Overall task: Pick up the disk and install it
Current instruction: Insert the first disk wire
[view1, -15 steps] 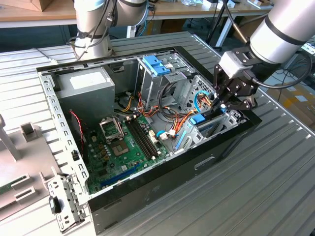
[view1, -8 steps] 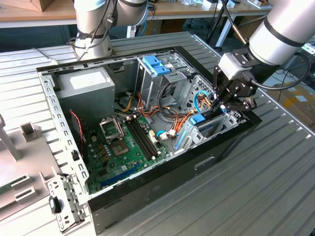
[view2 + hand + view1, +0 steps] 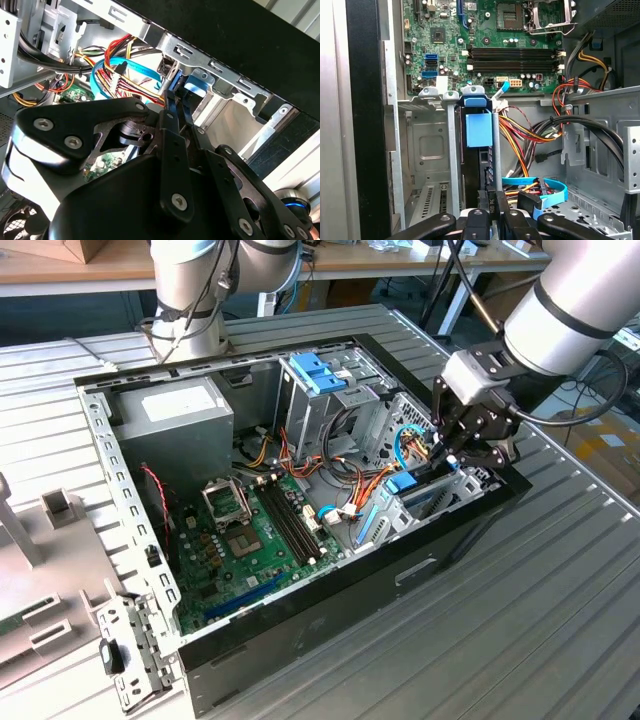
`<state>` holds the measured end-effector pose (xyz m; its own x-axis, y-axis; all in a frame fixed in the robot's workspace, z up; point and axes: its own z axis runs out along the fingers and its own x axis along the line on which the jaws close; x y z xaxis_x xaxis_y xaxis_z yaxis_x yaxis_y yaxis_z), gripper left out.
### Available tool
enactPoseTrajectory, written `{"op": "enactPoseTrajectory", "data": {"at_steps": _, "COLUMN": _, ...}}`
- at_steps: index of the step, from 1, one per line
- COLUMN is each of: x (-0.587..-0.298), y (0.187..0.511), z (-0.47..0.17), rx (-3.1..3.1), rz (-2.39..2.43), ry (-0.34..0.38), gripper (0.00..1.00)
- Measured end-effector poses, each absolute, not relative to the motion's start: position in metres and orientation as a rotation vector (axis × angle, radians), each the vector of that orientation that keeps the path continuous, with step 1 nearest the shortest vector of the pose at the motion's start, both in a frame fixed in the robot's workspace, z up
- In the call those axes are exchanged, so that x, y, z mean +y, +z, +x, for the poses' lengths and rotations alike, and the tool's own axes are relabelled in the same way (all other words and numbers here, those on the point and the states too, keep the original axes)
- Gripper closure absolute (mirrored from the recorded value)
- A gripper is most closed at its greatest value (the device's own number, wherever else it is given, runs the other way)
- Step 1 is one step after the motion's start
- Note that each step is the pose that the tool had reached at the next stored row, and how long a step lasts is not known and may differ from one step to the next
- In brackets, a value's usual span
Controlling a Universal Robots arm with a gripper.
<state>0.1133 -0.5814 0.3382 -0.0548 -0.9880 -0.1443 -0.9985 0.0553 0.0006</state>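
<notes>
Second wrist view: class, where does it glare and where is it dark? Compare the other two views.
Second wrist view: the hand looms dark in front, and the table beyond the case glares white. First wrist view: the motherboard is evenly lit. Exterior view: soft even light, with shadow beside the power supply.

A matt black metal pincer (image 3: pixel 452 453) with bare steel screws, a dull grey sheet-metal computer case (image 3: pixel 110 455), a smooth light-blue plastic latch (image 3: pixel 479 129), and a ribbed grey metal desk (image 3: pixel 520 620).

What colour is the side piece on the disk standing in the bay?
Light blue. The disk stands on edge in the bay; it shows best in the first wrist view.
</notes>
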Motion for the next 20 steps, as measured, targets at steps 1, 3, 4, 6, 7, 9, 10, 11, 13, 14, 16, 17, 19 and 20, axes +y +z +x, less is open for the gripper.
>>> {"op": "enactPoseTrajectory", "data": {"at_steps": 1, "x": -0.581, "y": 0.338, "z": 0.113, "rx": 2.203, "rz": -2.085, "ry": 0.152, "gripper": 0.82}}
{"op": "enactPoseTrajectory", "data": {"at_steps": 3, "x": -0.581, "y": 0.338, "z": 0.113, "rx": 2.203, "rz": -2.084, "ry": 0.152, "gripper": 0.81}}
{"op": "enactPoseTrajectory", "data": {"at_steps": 4, "x": -0.581, "y": 0.338, "z": 0.113, "rx": 2.203, "rz": -2.084, "ry": 0.152, "gripper": 0.81}}
{"op": "enactPoseTrajectory", "data": {"at_steps": 6, "x": -0.581, "y": 0.338, "z": 0.113, "rx": 2.203, "rz": -2.084, "ry": 0.152, "gripper": 0.75}}
{"op": "enactPoseTrajectory", "data": {"at_steps": 7, "x": -0.581, "y": 0.338, "z": 0.113, "rx": 2.203, "rz": -2.084, "ry": 0.152, "gripper": 0.75}}
{"op": "enactPoseTrajectory", "data": {"at_steps": 9, "x": -0.581, "y": 0.34, "z": 0.113, "rx": 2.203, "rz": -2.084, "ry": 0.153, "gripper": 0.75}}
{"op": "enactPoseTrajectory", "data": {"at_steps": 10, "x": -0.581, "y": 0.344, "z": 0.113, "rx": 2.202, "rz": -2.083, "ry": 0.154, "gripper": 0.75}}
{"op": "enactPoseTrajectory", "data": {"at_steps": 11, "x": -0.581, "y": 0.348, "z": 0.113, "rx": 2.201, "rz": -2.082, "ry": 0.156, "gripper": 0.75}}
{"op": "enactPoseTrajectory", "data": {"at_steps": 13, "x": -0.581, "y": 0.353, "z": 0.113, "rx": 2.2, "rz": -2.081, "ry": 0.158, "gripper": 0.75}}
{"op": "enactPoseTrajectory", "data": {"at_steps": 14, "x": -0.581, "y": 0.355, "z": 0.113, "rx": 2.199, "rz": -2.08, "ry": 0.161, "gripper": 0.75}}
{"op": "enactPoseTrajectory", "data": {"at_steps": 16, "x": -0.581, "y": 0.359, "z": 0.113, "rx": 2.197, "rz": -2.078, "ry": 0.165, "gripper": 0.75}}
{"op": "enactPoseTrajectory", "data": {"at_steps": 17, "x": -0.581, "y": 0.359, "z": 0.113, "rx": 2.196, "rz": -2.078, "ry": 0.166, "gripper": 0.75}}
{"op": "enactPoseTrajectory", "data": {"at_steps": 19, "x": -0.581, "y": 0.359, "z": 0.113, "rx": 2.194, "rz": -2.076, "ry": 0.17, "gripper": 0.75}}
{"op": "enactPoseTrajectory", "data": {"at_steps": 20, "x": -0.581, "y": 0.359, "z": 0.113, "rx": 2.192, "rz": -2.073, "ry": 0.175, "gripper": 0.76}}
